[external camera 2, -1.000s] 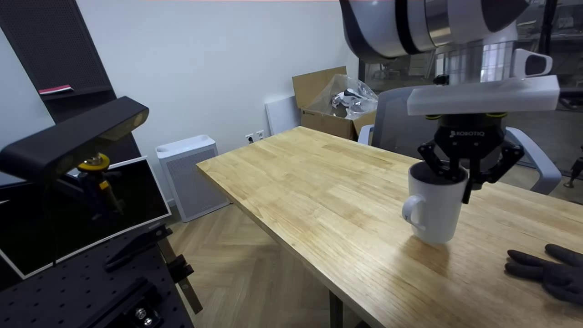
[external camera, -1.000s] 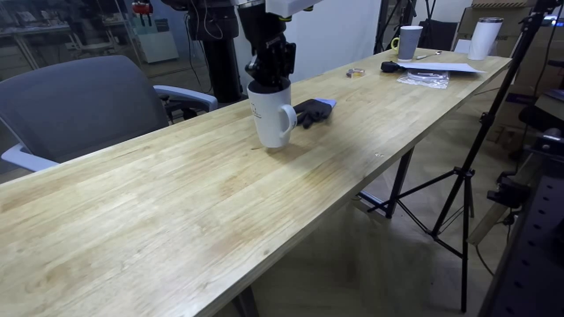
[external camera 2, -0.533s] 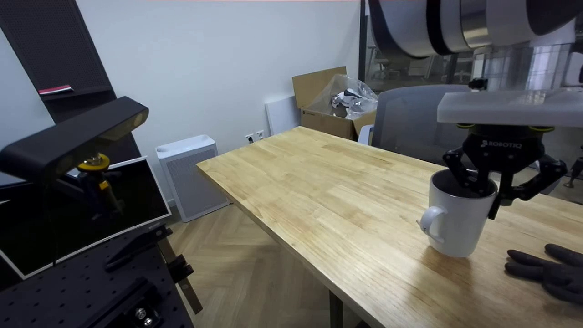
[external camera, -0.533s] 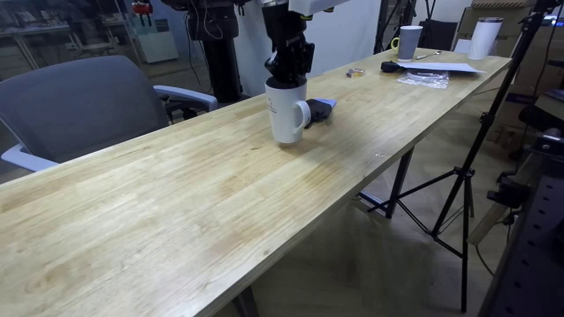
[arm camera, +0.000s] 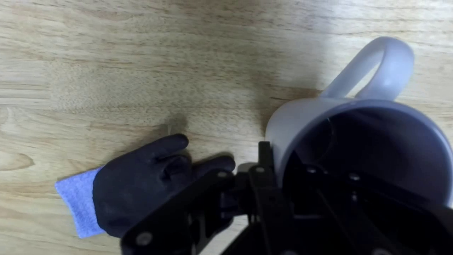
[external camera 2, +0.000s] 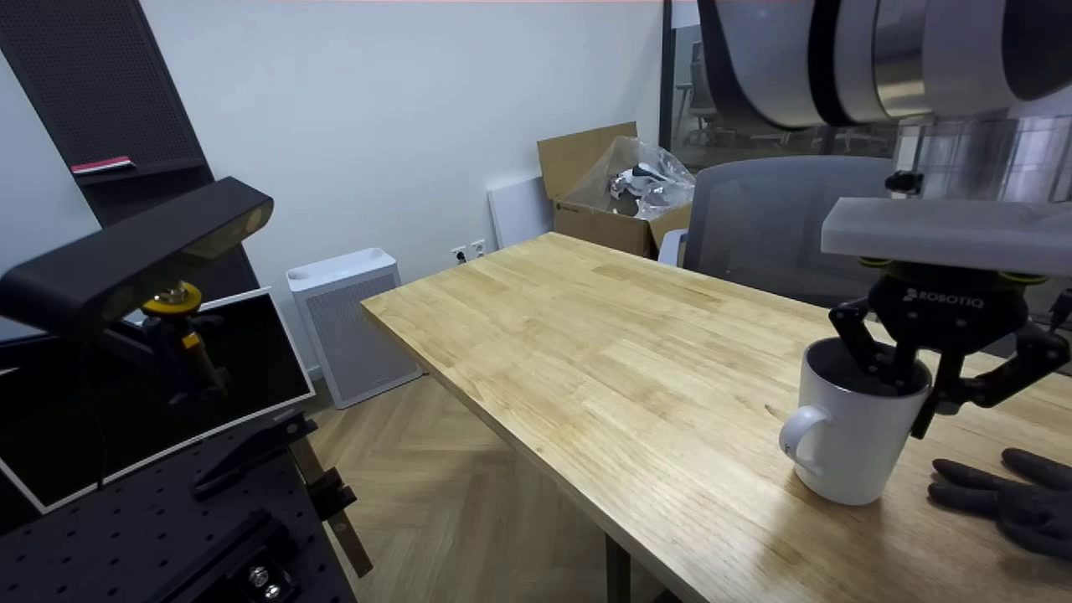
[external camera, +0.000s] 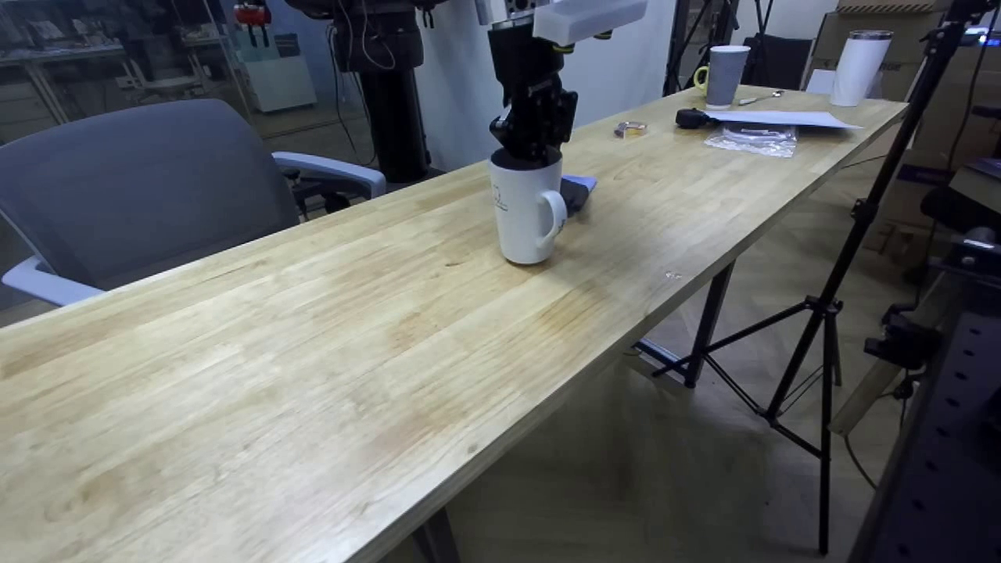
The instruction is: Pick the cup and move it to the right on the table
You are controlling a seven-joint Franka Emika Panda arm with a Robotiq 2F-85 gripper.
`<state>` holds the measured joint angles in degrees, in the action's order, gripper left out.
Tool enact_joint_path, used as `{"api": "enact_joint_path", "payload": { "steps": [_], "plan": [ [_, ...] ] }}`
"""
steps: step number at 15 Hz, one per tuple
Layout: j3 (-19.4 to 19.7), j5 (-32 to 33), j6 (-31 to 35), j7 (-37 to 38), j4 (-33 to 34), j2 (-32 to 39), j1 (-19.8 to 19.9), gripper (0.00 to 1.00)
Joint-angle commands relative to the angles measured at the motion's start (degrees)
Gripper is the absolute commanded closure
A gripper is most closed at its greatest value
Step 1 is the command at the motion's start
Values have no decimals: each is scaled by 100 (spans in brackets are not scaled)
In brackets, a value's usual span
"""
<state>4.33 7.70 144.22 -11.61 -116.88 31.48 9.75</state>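
Cup [external camera: 522, 219]: one, white, mouth up, at the table [external camera: 313, 352] near the glove [arm camera: 131, 198]; whether its base touches the wood I cannot tell.
Handle [arm camera: 396, 71]: one, in all three views.
Print [external camera: 500, 202]: dark, too small to read, shown only in an exterior view.
Inside [arm camera: 375, 141]: dark; the wrist view looks deepest into it.
Gripper [arm camera: 279, 163]: one, pinching the cup's wall between two fingers, one within the mouth, one on the outer side; drawn together to about the wall's thickness.
Glove: one, black; the wrist view gives its blue cuff [arm camera: 83, 202] and most of its shape, while in an exterior view the cup partly hides it.
Far end: one grey cup [external camera: 726, 82], one tumbler [external camera: 859, 74], one white sheet [external camera: 786, 119] and one clear bag [external camera: 755, 141], only in an exterior view.
Chair [external camera: 148, 188]: one, grey, beside the table, in both exterior views.
Box [external camera 2: 595, 224]: one, cardboard, past a table end, only in an exterior view.
Camera [external camera 2: 138, 251]: one, black, apart from the table, likewise.
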Motion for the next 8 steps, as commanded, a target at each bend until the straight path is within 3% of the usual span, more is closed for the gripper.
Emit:
{"api": "enact_joint_path", "payload": {
  "steps": [1, 8],
  "plan": [
    [-8, -94, 26, -39, -28, -41, 37, 97],
    [28, -54, 33, 29, -18, -3, -4, 97]
  ]
}}
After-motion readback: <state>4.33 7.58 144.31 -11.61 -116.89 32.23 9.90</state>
